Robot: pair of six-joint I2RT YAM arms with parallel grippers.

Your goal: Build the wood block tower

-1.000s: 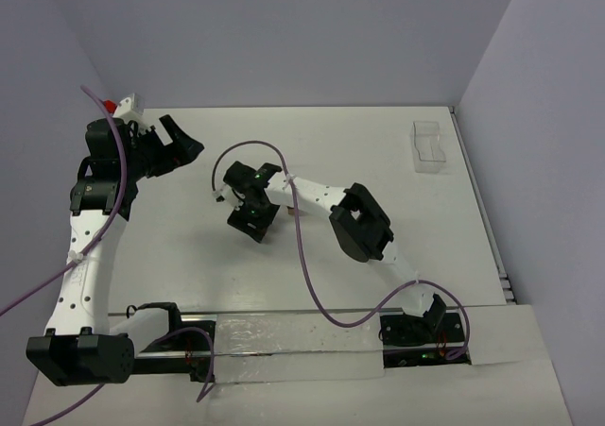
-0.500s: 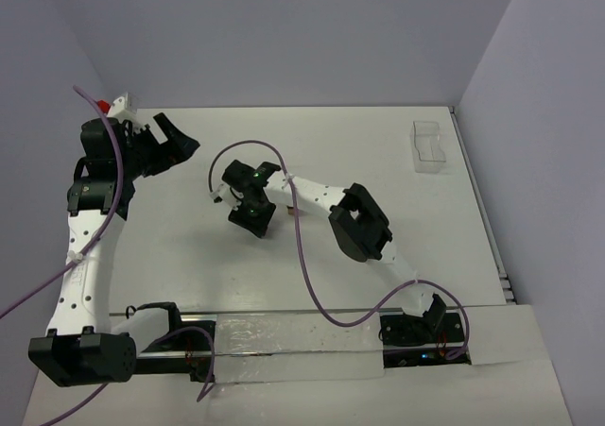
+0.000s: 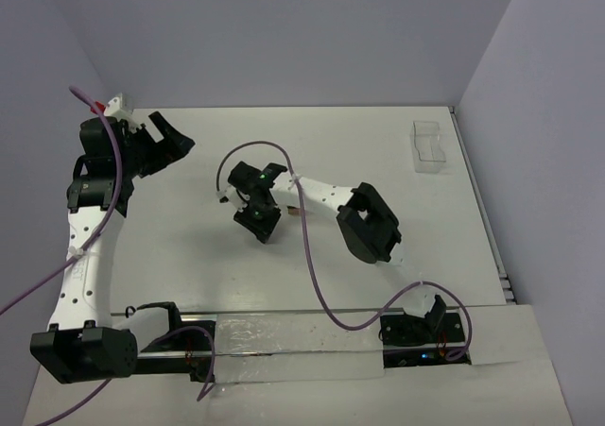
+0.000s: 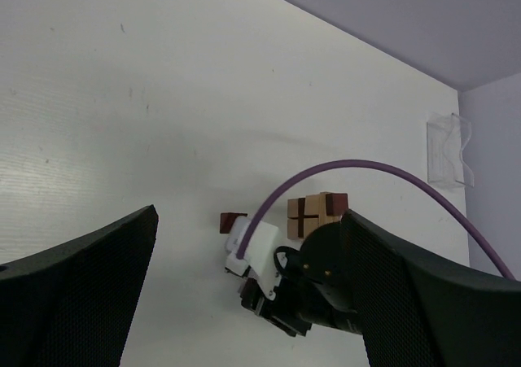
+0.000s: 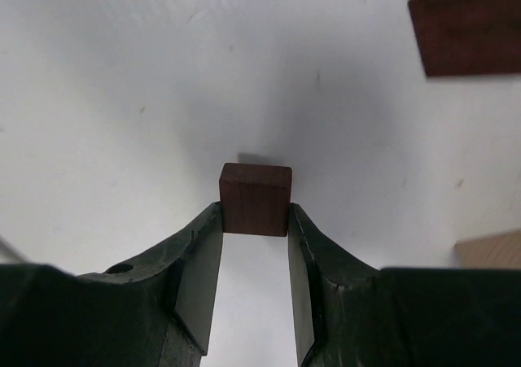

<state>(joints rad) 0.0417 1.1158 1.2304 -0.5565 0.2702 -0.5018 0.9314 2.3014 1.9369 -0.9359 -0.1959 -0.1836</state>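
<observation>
The white tabletop [image 5: 122,74] lies beneath my fingers. My left fingers [image 4: 134,237] are spread wide, released, holding nothing. My right fingers [image 5: 210,229] grasp 1 dark brown cube [image 5: 255,198] between their tips. A second brown cube [image 5: 468,29] lies beyond them to the right, and a tan block [image 5: 492,249] sits beside them on the right.

Matt reddish-brown wood block [image 5: 255,198]

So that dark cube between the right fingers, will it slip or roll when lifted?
Probably stiff: the dark cube looks like solid wood. Its faces are flat, so it shouldn't roll, and the right gripper meets opposite sides squarely. It's pinched only at the fingertips, so it might twist or slip.
</observation>
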